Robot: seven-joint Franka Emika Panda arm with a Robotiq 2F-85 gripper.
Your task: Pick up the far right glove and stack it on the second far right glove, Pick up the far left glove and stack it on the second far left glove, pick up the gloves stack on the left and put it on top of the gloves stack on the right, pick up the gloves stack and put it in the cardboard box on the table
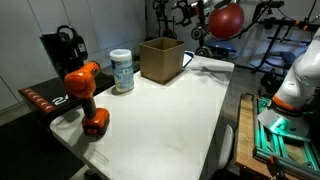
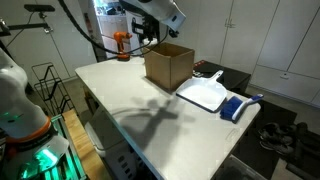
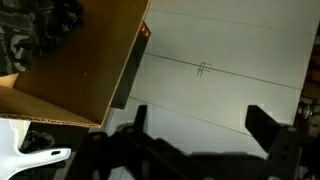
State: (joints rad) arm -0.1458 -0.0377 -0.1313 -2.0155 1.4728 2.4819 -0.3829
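The brown cardboard box [image 1: 161, 58] stands at the far side of the white table [image 1: 160, 115]; it also shows in the other exterior view [image 2: 168, 66]. In the wrist view its wall [image 3: 85, 75] fills the upper left, and a dark lumpy gloves stack [image 3: 40, 28] lies inside it. My gripper [image 3: 200, 125] is open and empty, with white cabinet doors beyond it. In an exterior view the gripper [image 2: 148, 38] hangs above the box. It is at the top of the frame in the view with the drill in front.
An orange-and-black drill [image 1: 85, 92] and a white wipes canister [image 1: 122, 72] stand near the box, with a black machine [image 1: 62, 48] behind. A white dustpan-like tray [image 2: 205, 93] and a blue item [image 2: 236, 107] lie beside the box.
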